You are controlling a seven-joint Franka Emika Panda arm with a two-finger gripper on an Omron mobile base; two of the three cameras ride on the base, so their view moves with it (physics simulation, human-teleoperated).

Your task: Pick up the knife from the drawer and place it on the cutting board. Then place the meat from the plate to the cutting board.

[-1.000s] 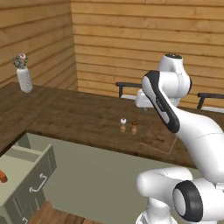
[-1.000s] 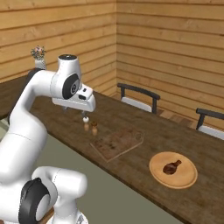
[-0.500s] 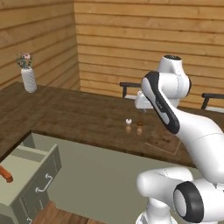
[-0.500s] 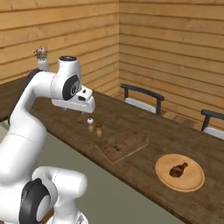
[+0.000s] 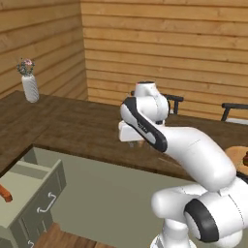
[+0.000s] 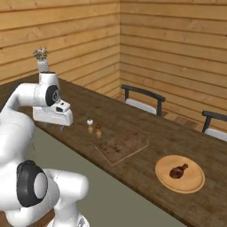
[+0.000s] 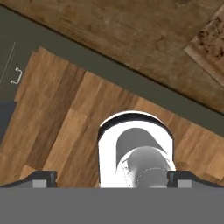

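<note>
Plank walls (image 6: 168, 40), 2 dark chairs (image 6: 142, 98), a flower vase (image 5: 30, 83).

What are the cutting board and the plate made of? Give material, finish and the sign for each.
Cutting board: looks like dark wood, matt, with mottled brown grain and a pale edge; it nearly matches the countertop.
Plate: looks like light tan wood, smooth and fairly dull, with a raised rim; the colour is the only sign, so painted ceramic is possible.

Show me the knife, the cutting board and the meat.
knife (image 5: 5, 193): left base view, orange-red handle in the open drawer.
cutting board (image 6: 123, 145): right base view, board's middle.
meat (image 6: 178, 170): right base view, lump's centre.
</note>
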